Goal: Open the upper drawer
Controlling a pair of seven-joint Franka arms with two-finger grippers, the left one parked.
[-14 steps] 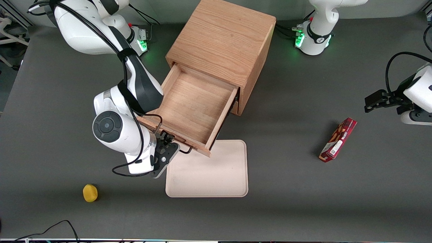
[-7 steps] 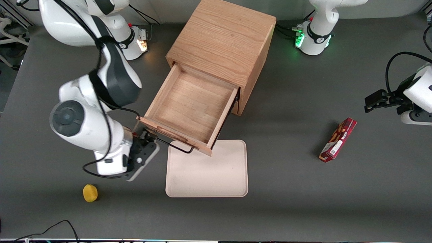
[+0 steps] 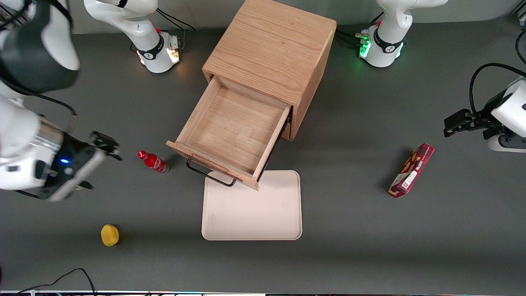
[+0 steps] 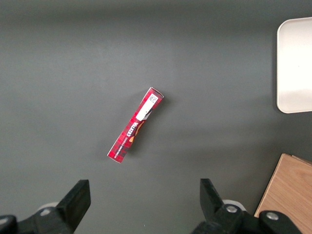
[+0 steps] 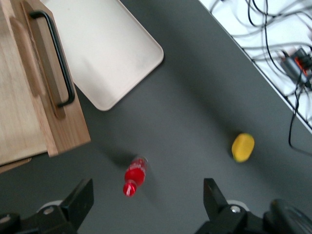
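The pincer (image 3: 107, 149) has left the black bar handle (image 3: 209, 176) and has swung away toward the working arm's end of the surface (image 3: 349, 246), its fingers (image 5: 78, 202) spread apart and holding nothing. Nearest the front camera lies a yellow lemon-like thing (image 3: 109, 235), then the cream tray (image 3: 279, 222). The arm's retreat has uncovered a small red bottle (image 3: 153, 161) standing beside the drawer front. The upper drawer (image 3: 230, 131) has stayed pulled far out of the oak cabinet (image 3: 271, 49), empty inside, its front edge over the tray's rim. I judge the opening done.
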